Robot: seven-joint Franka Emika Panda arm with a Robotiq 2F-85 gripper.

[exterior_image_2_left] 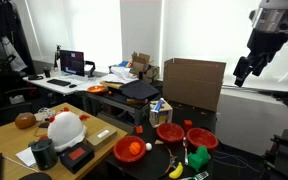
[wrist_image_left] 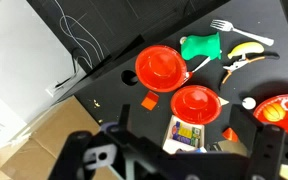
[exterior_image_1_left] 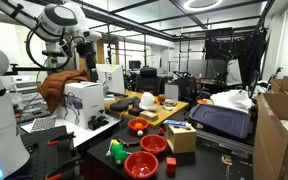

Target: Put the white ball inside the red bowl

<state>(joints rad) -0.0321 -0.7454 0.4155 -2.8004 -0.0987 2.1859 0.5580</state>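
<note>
The white ball [exterior_image_2_left: 66,128] is a small smooth rounded thing on the black table, also seen in an exterior view [exterior_image_1_left: 147,100]. It is in the wrist view. Two red bowls [wrist_image_left: 161,68] [wrist_image_left: 197,102] stand upside up on the black table, also seen in both exterior views [exterior_image_2_left: 171,132] [exterior_image_1_left: 154,143]. A third orange-red bowl [exterior_image_2_left: 131,150] stands nearer the ball. My gripper [exterior_image_2_left: 246,72] hangs high in the air, open and empty, far from the ball. In the wrist view its jaws [wrist_image_left: 179,160] frame the bowls below.
A small box with a coloured label [wrist_image_left: 189,133], a green toy [wrist_image_left: 199,47], a banana [wrist_image_left: 246,42], a fork [wrist_image_left: 221,25] and the white ball [wrist_image_left: 248,102] lie near the bowls. A cardboard box [exterior_image_2_left: 194,80] stands behind. A white cardboard box [exterior_image_1_left: 84,100] stands by the arm.
</note>
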